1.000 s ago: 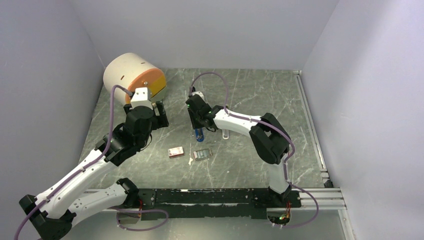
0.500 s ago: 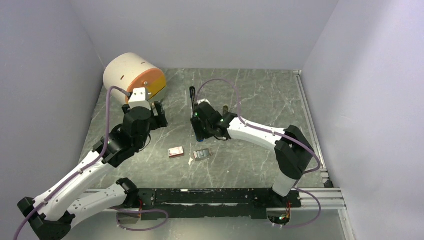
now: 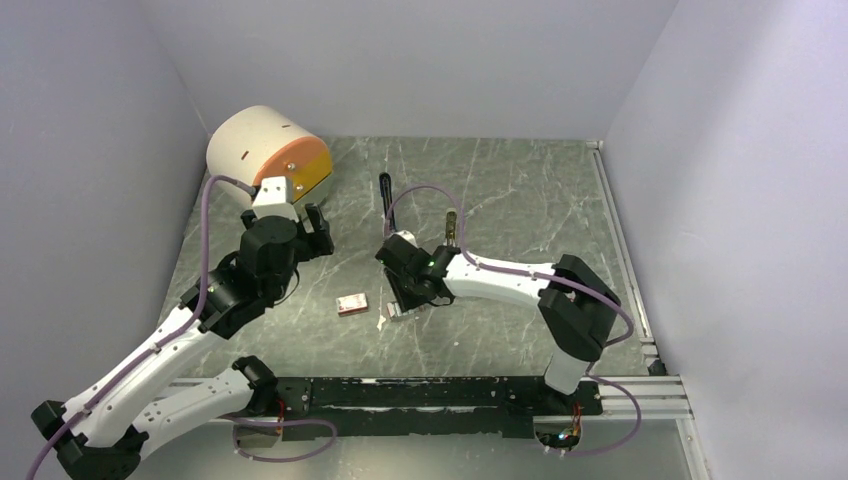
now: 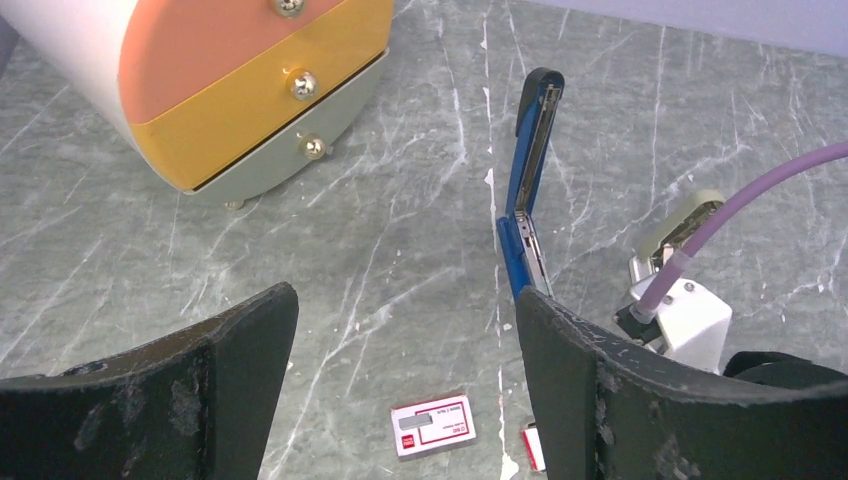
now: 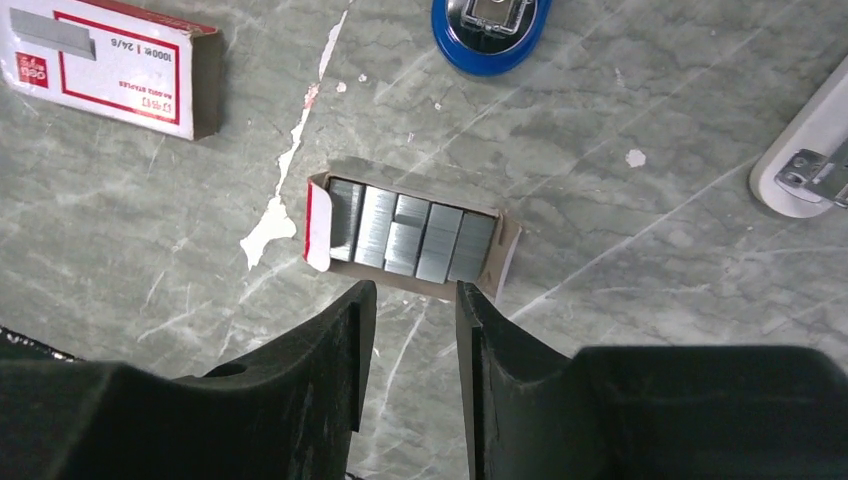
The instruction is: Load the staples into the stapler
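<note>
From above, the right tool point(image 3: 404, 298) hangs low over the tabletop point(image 3: 520, 190), hiding what lies beneath it; the stapler point(image 3: 385, 195) lies opened flat well beyond its tips; the left tool point(image 3: 312, 222) sits off to its left.

From the left wrist, that tool's jaws gape wide and empty; the stapler lies ahead, towards the right finger.

From the right wrist, the staples point(image 5: 410, 238) sit in their open tray just ahead of narrowly parted, empty fingers point(image 5: 345, 330); I'd descend square, straddle one strip by its long sides, and pinch gently lest it crumble.
</note>
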